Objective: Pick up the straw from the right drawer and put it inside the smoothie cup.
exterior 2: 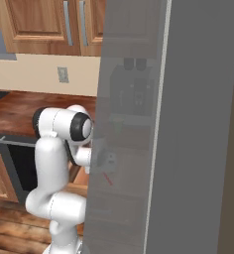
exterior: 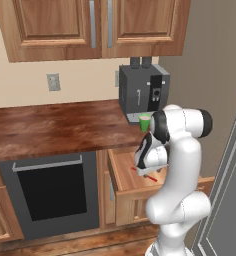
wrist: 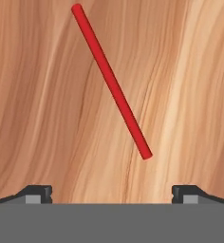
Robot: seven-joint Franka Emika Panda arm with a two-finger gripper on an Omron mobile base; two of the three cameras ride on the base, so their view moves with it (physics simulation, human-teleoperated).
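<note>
The thin red straw (wrist: 111,81) is seen lying flat and slantwise on the light-brown wooden floor of the right drawer (exterior: 127,182), which is pulled out beneath the dark reddish wooden table (exterior: 55,127). In the hand view the two-finger gripper (wrist: 112,192) is held above the straw with its jaws spread wide and nothing between them; the straw's near end lies just ahead of the gap, the rest running away toward the upper left. In the left base view the white arm is bent down over the open drawer, and a short piece of the straw (exterior: 151,176) is visible under the hand. The small bright green smoothie cup (exterior: 145,122) stands on the table in front of the dark grey coffee machine (exterior: 142,92), above and behind the drawer.

The step in hand is judged to be the approach for the grasp. It would be done well if the hand were turned so that the jaws close across the straw's width, centred nearer its middle, and lowered until the fingertips nearly meet the drawer floor; so thin a stick may otherwise be missed or rolled aside
</note>
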